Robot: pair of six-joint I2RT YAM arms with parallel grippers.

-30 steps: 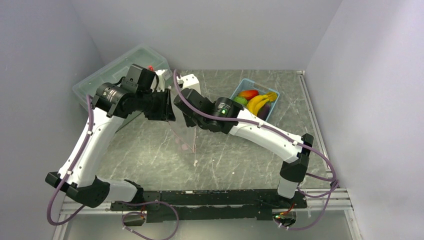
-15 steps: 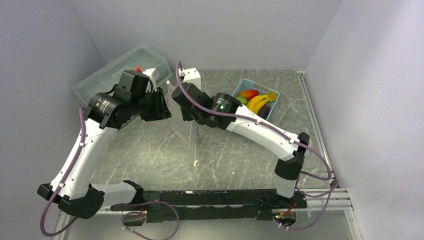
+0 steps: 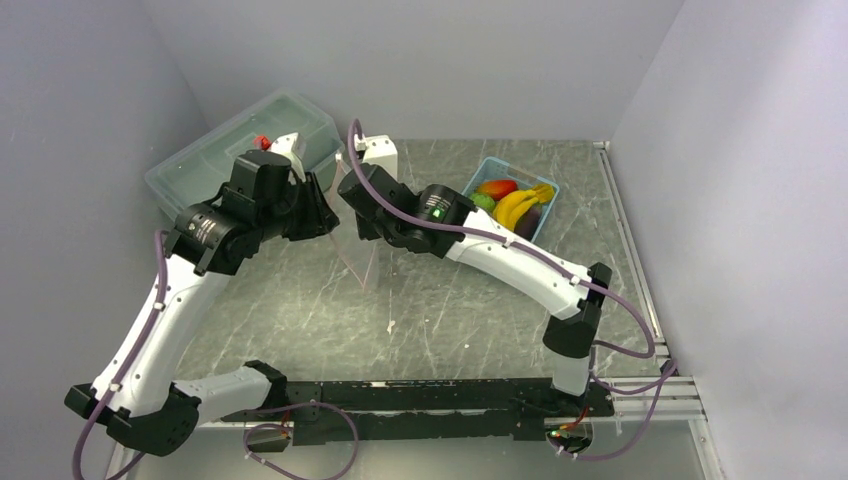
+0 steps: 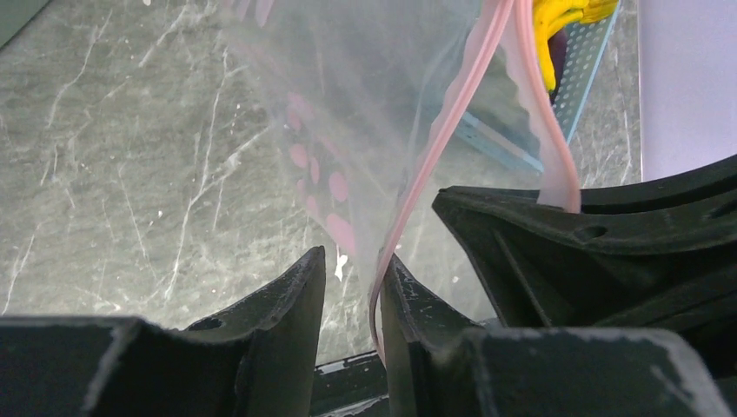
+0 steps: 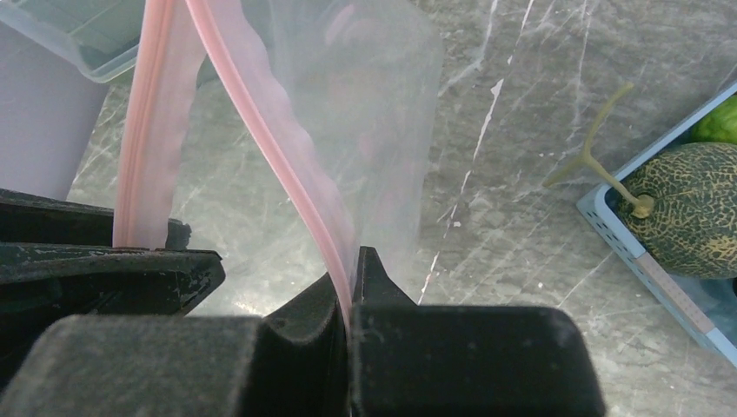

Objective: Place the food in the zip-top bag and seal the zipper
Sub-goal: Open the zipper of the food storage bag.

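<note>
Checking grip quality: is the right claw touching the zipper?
Touching. The right wrist view shows the right claw shut on the zipper, with no gap.

From above, the bag (image 3: pixel 362 262) is only a faint film mid-frame, its dots too small to tell. In the left wrist view the top edge cuts off the zipper (image 4: pixel 451 122) and the bananas (image 4: pixel 569 17). In the right wrist view the right edge crops the melon (image 5: pixel 687 204), and the box (image 5: pixel 69 35) is cut off at upper left.

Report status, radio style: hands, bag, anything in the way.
Right hand shut on zipper. Left hand open, zipper lip between fingers. Bag hangs between hands, empty; food in basket. Nothing blocking.
</note>
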